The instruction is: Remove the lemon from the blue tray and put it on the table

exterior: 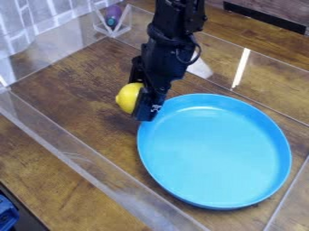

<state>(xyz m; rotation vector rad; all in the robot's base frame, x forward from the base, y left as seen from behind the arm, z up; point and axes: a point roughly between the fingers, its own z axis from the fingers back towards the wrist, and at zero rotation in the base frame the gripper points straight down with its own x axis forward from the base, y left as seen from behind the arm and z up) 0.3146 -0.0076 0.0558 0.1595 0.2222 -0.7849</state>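
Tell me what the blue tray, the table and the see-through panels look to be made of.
Blue tray: likely plastic, smooth, even colour, soft sheen. Table: wood or wood-look laminate, dark brown grain with worn streaks and glare. Panels: clear acrylic or similar, see-through with bright edges.

I see the lemon point(128, 97), small, bright yellow and glossy, partly covered on its right side, held in my gripper's jaws just off the blue tray's upper-left rim and over the surface point(72, 117); whether it touches the wood I can't tell. The blue tray point(223, 153) is a large round sky-blue shallow dish, lying flat on the dark brown wood-grain surface.
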